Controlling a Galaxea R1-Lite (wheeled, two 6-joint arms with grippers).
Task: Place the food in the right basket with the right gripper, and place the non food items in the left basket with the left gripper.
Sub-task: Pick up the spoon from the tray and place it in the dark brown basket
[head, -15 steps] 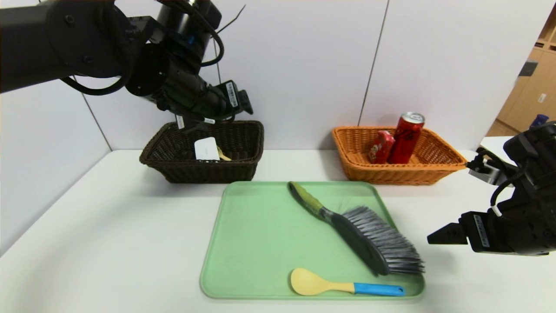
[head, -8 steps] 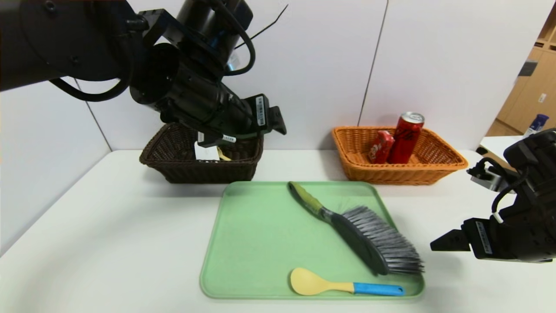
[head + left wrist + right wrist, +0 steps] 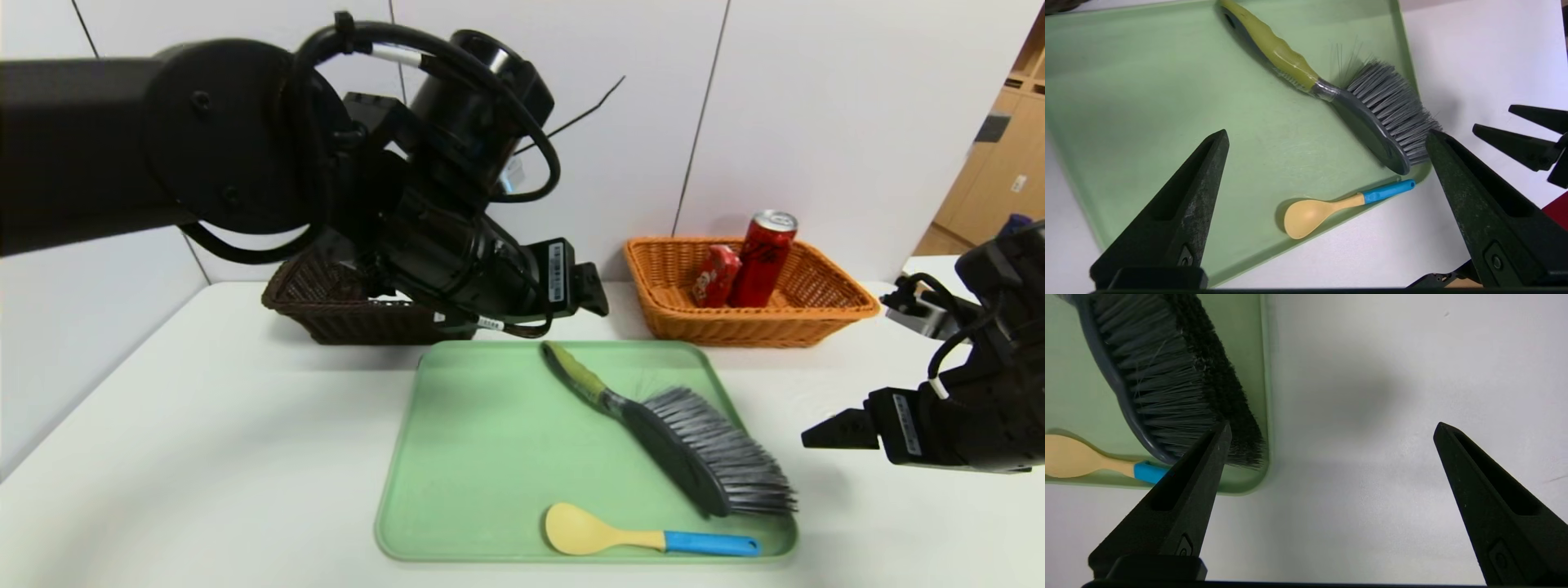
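**L arm over tray's far edge, brush handle nearest it**

- L gripper (image 3: 600, 300): hangs just above far edge of green tray (image 3: 457, 457), in front of dark brown basket (image 3: 302, 306). Fingers spread wide, nothing btwn them, per left wrist view.
- R gripper (image 3: 816, 437): parked low over white table (image 3: 204, 457), just off tray's R rim, beside the bristles. Also wide, empty.
- On tray: dustpan brush (image 3: 678, 433) and small spoon (image 3: 645, 536), yellow bowl, blue handle. Both non-food, so L arm's job, I'd say.
- Orange basket (image 3: 816, 314), far R: red can (image 3: 761, 260) leaning on red snack packet (image 3: 715, 276). No food left on tray; R side looks done.
- Brown basket contents mostly hidden by L arm.

Key relation: brush lies diagonal. Yellow-green handle end (image 3: 1274, 49) points to far edge, just below and slightly R of L gripper; bristle head runs off toward near-R corner, close to R gripper. So handle is L arm's near end, short drop. Grip prob needs to close across the handle, i.e. square to the diagonal. Bristle end is heavy; may sag when lifted.

Spoon: along near rim, bowl toward L, well apart from L gripper. Likely 2nd pick.
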